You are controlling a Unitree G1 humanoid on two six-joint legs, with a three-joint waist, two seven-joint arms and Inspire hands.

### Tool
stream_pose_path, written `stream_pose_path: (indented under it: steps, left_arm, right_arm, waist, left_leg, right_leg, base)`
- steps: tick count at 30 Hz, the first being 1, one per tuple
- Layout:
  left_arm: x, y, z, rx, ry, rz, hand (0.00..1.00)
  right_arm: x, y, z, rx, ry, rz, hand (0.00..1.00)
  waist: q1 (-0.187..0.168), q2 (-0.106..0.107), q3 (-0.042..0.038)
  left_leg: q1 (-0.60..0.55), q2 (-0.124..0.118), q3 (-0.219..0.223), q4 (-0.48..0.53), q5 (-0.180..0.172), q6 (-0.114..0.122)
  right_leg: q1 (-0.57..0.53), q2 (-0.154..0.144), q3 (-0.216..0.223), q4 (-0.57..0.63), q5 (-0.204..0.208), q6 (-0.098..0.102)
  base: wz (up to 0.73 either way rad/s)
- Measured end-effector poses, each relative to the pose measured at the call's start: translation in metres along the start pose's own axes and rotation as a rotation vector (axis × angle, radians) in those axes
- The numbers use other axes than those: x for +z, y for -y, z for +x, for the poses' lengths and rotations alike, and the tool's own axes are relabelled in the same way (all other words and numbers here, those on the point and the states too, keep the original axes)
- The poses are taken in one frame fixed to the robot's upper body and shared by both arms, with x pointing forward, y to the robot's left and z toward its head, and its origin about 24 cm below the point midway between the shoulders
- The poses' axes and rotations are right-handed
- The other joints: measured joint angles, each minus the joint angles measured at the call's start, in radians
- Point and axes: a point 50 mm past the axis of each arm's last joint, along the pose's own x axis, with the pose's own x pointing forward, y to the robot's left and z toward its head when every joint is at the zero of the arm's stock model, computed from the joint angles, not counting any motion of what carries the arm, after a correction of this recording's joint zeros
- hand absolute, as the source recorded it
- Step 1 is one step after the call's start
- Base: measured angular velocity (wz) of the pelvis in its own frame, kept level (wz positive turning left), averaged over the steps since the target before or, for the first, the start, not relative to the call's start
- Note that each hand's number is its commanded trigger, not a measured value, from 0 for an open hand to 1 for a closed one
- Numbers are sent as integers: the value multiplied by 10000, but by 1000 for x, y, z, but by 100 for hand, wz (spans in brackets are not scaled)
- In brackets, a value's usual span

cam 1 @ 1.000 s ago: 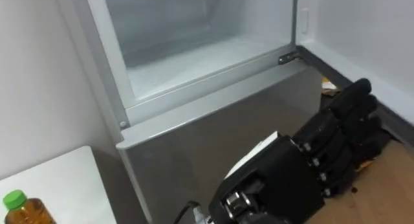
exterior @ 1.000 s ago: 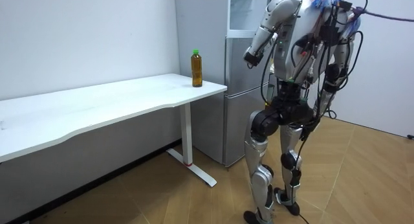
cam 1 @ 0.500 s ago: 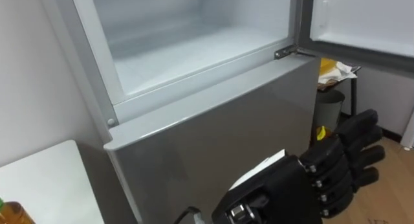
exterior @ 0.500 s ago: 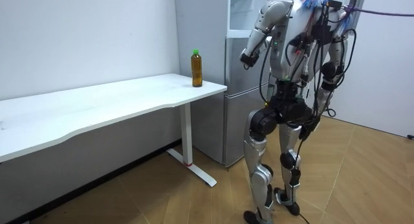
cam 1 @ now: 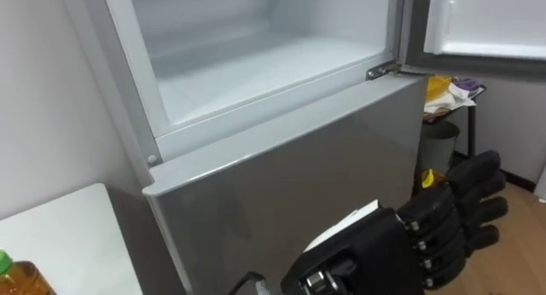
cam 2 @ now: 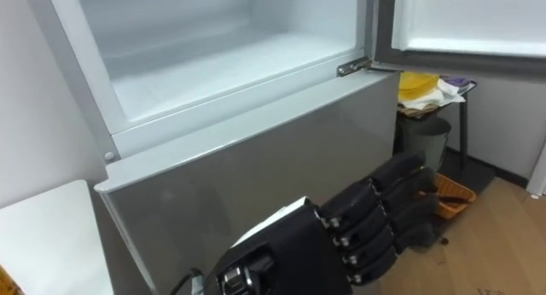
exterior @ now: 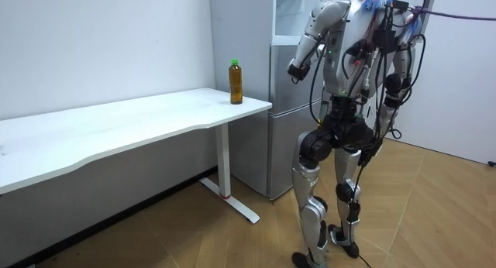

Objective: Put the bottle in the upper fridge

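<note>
The bottle (exterior: 235, 82), amber with a green cap, stands upright on the white table (exterior: 155, 117) at the corner nearest the fridge; its top shows at the lower left edge (cam 1: 15, 278). The upper fridge compartment (cam 1: 256, 56) is open and bare inside, its door (cam 1: 478, 22) swung out to the right. I stand right in front of the fridge. My left hand (cam 1: 444, 218) hangs in front of the grey lower door (cam 1: 281, 167), fingers relaxed and pointing right, holding nothing, well apart from the bottle. My right hand (exterior: 390, 104) hangs by my hip.
A small stand (cam 1: 448, 90) with yellow things on it and a bin below stand to the right of the fridge, under the open door. An orange basket (cam 2: 452, 193) lies on the wooden floor there. The wall runs behind the table.
The whole picture has shifted, so the camera moved. My left hand has dropped a little from the fridge's edge and its fingers have loosened. The bottle has not moved.
</note>
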Motion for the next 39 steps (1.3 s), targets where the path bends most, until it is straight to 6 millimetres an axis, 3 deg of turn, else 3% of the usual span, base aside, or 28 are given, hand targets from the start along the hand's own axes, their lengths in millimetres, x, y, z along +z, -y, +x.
stream_pose_path:
  steps: [3,10,11,21,26,34,39]
  left_arm:
    - [0,0,0,3,-12,20,0]
    - [0,-2,-3,82,-174,118,0]
    - [0,-3,-4,129,-208,151,0]
    - [8,-6,-6,497,-37,412,0]
    - [25,-11,-13,839,535,960,0]
    - [30,-12,-15,944,756,1124,0]
    - [53,-7,-20,1175,1729,1963,0]
  right_arm:
    - [0,0,0,-111,-18,-24,0]
    - [-2,0,0,-276,-68,-44,0]
    - [-3,-1,0,-280,-87,-36,0]
    - [-6,-8,1,-184,-174,-18,0]
    - [-7,-7,1,-193,-118,-169,0]
    - [-6,-9,1,12,-68,-236,0]
    - [-11,-7,-1,-15,-16,-128,0]
  waist:
    - [31,36,-33]
    - [246,12,-22]
    - [272,-31,4]
    - [575,-275,-41]
    - [805,-273,-44]
    - [889,-278,-55]
    - [1157,-288,-78]
  left_leg:
    - [-51,-3,-172,46,0,0]
    - [-114,6,-474,153,16,-22]
    - [-65,6,-500,150,20,-30]
    - [-77,10,-555,153,33,-50]
    - [-50,19,-619,162,38,-58]
    - [31,-2,-832,170,45,-72]
    - [130,12,-884,169,75,-117]
  right_leg:
    - [31,-12,-110,-6,-17,-8]
    - [143,-19,-333,3,-37,-33]
    - [203,-21,-363,-3,-51,-43]
    - [245,-18,-418,-7,-92,-52]
    - [309,-17,-483,-3,-96,-60]
    - [559,-39,-698,-12,-186,-74]
    - [542,-21,-719,11,-229,-103]
  base:
    - [12]
    - [11]
    - [5]
    - [2]
    - [3]
    - [9]
    - [1]
